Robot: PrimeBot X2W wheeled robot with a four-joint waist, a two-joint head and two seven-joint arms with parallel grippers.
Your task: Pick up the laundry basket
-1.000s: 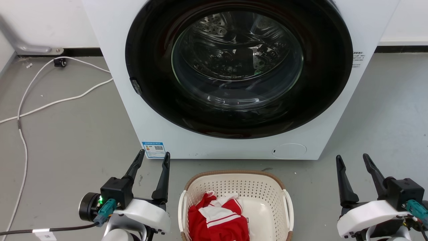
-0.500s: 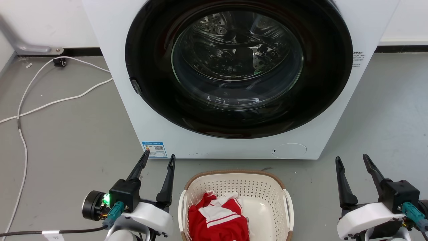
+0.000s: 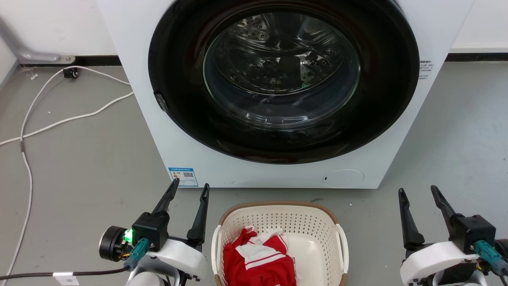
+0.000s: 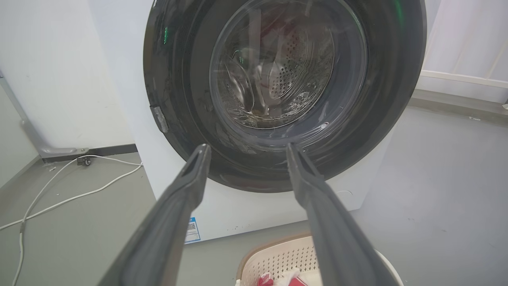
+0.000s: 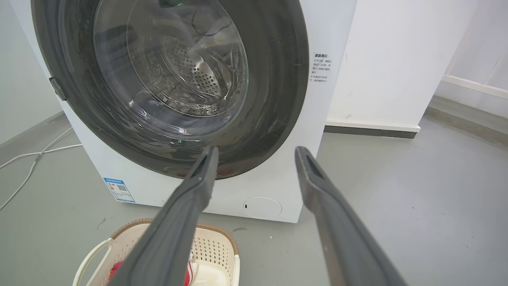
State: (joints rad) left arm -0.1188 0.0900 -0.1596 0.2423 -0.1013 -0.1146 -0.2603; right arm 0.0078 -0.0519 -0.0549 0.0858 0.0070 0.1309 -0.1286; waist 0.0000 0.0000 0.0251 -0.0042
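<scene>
Left gripper (image 3: pixel 190 183) has scooted a bit closer to the basket (image 3: pixel 278 222) over the last second, right gripper (image 3: pixel 417 189) barely dipped, nothing lifted yet.

So basically we're at the very start: the basket sits on the floor (image 3: pixel 79 178) at 6 o'clock in the head view, just in front of the washer (image 3: pixel 190 151), with a red cloth (image 3: pixel 258 264) inside. The left gripper is just off its 9 o'clock side and the right one is well out at 3 o'clock. Both have their fingers spread wide with nothing in them. I'd say reaching the handles (image 3: pixel 214 248), closing on them and the actual lift are all still to do.
</scene>
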